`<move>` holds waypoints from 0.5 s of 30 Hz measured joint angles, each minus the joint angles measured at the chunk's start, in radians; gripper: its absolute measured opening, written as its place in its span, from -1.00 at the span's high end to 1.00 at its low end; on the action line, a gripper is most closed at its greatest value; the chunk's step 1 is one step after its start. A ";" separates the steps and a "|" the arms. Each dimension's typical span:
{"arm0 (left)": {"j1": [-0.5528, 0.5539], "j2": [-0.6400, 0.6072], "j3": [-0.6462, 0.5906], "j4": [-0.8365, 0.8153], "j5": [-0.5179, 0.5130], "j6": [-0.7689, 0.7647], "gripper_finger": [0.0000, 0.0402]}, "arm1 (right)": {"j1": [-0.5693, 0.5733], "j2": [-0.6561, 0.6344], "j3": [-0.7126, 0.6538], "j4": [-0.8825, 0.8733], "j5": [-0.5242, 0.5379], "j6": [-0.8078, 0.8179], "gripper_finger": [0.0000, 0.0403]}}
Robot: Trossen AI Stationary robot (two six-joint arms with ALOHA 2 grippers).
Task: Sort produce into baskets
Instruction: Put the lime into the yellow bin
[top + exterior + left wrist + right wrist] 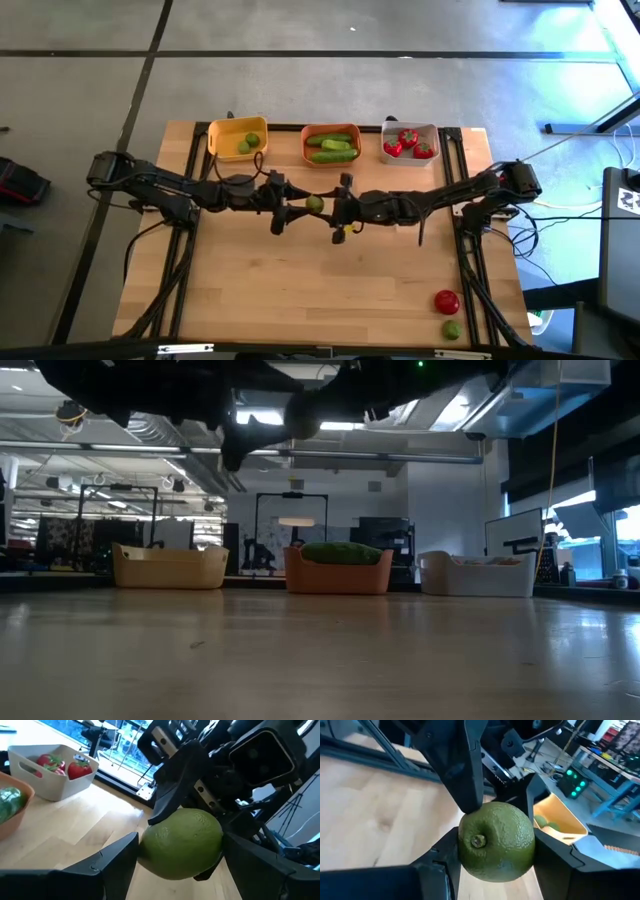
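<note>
My left end effector point(283, 207) is open around, and my right end effector point(341, 212) pinches, one green lime point(315, 204) up in the air, just in front of the orange basket point(331, 144). Beside that basket sit the yellow basket point(237, 138) and white basket point(409, 143). The wooden bench point(300, 280) holds a tomato point(446, 301) at the front right, near its corner. The room behind is big with bright ceiling lights point(297, 520).

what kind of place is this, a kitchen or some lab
Most likely a robotics lab or workshop, not a kitchen: a wooden table on a bare concrete floor, with open ceiling ducts and equipment racks in the room behind.
</note>
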 joint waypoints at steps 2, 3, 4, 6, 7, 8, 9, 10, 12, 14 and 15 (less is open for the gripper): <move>0.001 -0.002 0.000 0.006 0.000 0.004 -0.40 | -0.001 0.000 -0.001 0.021 -0.013 -0.006 0.12; 0.000 -0.002 0.001 0.008 0.001 0.009 -0.40 | -0.001 0.000 -0.001 0.025 -0.017 -0.012 0.12; 0.000 -0.001 0.001 0.013 0.005 0.016 -0.40 | -0.001 0.000 -0.001 0.026 -0.019 -0.017 0.12; 0.000 0.001 0.001 0.036 0.030 0.030 -0.40 | -0.008 0.000 -0.001 0.032 -0.025 -0.021 0.12; 0.000 0.001 0.001 0.045 0.037 0.034 -0.39 | -0.011 0.000 -0.001 0.039 -0.035 -0.019 0.12; 0.000 0.000 0.001 0.050 0.037 0.037 -0.37 | -0.012 -0.001 -0.001 0.045 -0.041 -0.016 0.12; 0.000 0.000 0.001 0.052 0.039 0.040 -0.35 | -0.012 -0.001 -0.001 0.049 -0.045 -0.016 0.12; 0.000 0.000 0.001 0.052 0.041 0.042 -0.33 | -0.012 -0.001 -0.001 0.053 -0.047 -0.017 0.12; 0.000 -0.001 0.001 0.054 0.044 0.043 -0.27 | -0.012 -0.001 -0.001 0.068 -0.056 -0.021 0.12; 0.000 -0.002 0.001 0.057 0.045 0.052 -0.21 | -0.012 -0.001 -0.001 0.083 -0.068 -0.022 0.12; 0.000 -0.002 0.001 0.061 0.045 0.057 -0.19 | -0.012 -0.001 -0.001 0.086 -0.070 -0.022 0.12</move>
